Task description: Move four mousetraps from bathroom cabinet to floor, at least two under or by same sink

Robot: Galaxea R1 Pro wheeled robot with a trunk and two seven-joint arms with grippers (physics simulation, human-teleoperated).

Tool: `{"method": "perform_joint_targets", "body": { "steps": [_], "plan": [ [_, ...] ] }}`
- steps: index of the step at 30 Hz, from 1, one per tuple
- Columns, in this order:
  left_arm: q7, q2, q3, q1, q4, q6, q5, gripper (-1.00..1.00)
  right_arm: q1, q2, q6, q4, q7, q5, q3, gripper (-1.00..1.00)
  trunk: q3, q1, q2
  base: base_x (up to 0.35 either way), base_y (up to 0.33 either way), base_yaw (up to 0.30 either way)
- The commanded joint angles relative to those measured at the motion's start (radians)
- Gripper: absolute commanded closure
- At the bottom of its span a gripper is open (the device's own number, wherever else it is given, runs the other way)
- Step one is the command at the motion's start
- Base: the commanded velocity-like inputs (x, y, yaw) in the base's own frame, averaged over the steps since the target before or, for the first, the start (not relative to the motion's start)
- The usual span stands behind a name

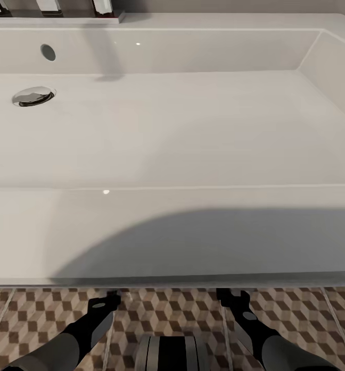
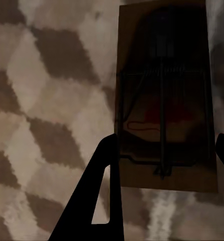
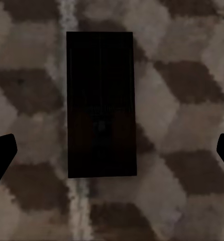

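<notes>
Under the sink [image 1: 172,154], on the floor [image 1: 33,319], one trap [image 2: 164,100] lies between the left tool's [image 2: 164,165] wide jaws and another [image 3: 102,105] between the right tool's [image 3: 112,155], so lifting both straight up should avoid nudging them.

The bathroom sink [image 1: 172,154] hides both grippers' tips beneath its front rim, and its left and right ends run past the picture. At its back edge the chrome tap [image 1: 105,7] is cropped. Under it, one mousetrap [image 3: 102,103] lies too dark to make out its metal parts.
</notes>
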Motion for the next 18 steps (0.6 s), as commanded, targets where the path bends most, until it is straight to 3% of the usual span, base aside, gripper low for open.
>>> {"method": "perform_joint_targets", "body": {
  "steps": [1, 6, 11, 14, 18],
  "plan": [
    [0.007, -0.001, -0.01, 0.0, -0.005, 0.006, 0.007, 1.0, 0.0, 0.001, -0.004, 0.001, -0.003, -0.007, 0.005, -1.0, -0.001, 0.0, 0.0, 0.0, 0.0, 0.0],
    [0.007, -0.008, -0.011, -0.002, -0.008, 0.007, -0.015, 1.0, 0.0, -0.001, -0.004, 0.001, -0.003, -0.01, 0.004, -1.0, -0.001, 0.0, 0.0, 0.0, 0.0, 0.0],
    [0.007, -0.013, -0.012, -0.005, -0.007, 0.006, -0.095, 1.0, 0.0, 0.0, -0.004, 0.001, -0.003, -0.011, 0.004, -1.0, -0.001, 0.0, 0.0, 0.0, 0.0, 0.0],
    [0.007, -0.014, -0.012, -0.007, -0.007, 0.006, -0.121, 1.0, 0.0, 0.0, -0.004, 0.001, -0.003, -0.012, 0.004, -1.0, -0.001, 0.0, 0.0, 0.0, 0.0, 0.0],
    [0.008, -0.02, -0.012, -0.012, -0.006, 0.006, -0.132, 1.0, 0.0, -0.001, -0.004, 0.001, -0.003, -0.012, 0.004, -1.0, -0.001, 0.0, 0.0, 0.0, 0.0, 0.0]
  ]
}}
